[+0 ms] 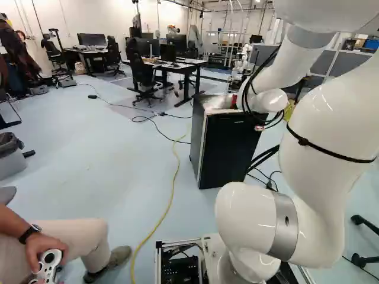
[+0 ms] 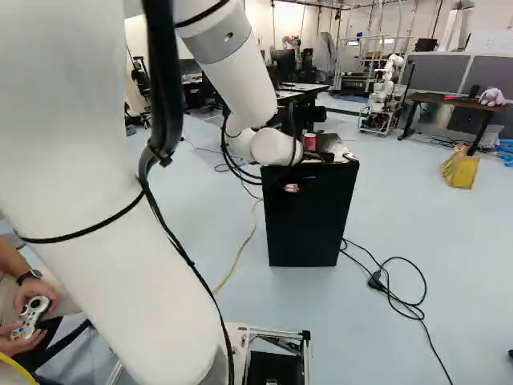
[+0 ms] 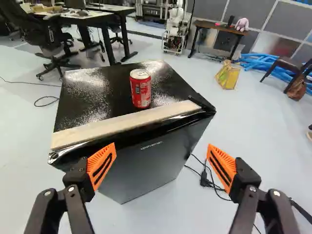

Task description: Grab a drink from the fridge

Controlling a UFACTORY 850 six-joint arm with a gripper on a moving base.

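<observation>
Overhead and to the right of the left base view, the white arm [image 1: 331,130] rises from its joint at the foot, climbs in a thick upright section, bends near the top and reaches down and forward toward the fridge. Its wrist [image 1: 266,102] is lowered to about the height of the fridge top, and a black cable bundle [image 2: 164,80] follows the upright section in the right base view.

Ahead of the arm, the black fridge [image 1: 234,151] stands upright on the floor, its dark front toward the base. Beyond it, in the left base view, a black office chair [image 1: 142,74] stands at a desk. A pale strip [image 3: 124,124] runs along the front edge of the fridge top.

Past the wrist, partly covered by it in the right base view, is the black tool [image 2: 319,156]. The wrist view shows its two fingers spread wide apart with nothing clamped between them, the fridge lying ahead.

The red drink can [image 3: 141,90] stands upright on top of the fridge, just behind the strip, ahead of the tool and apart from both fingers.
</observation>
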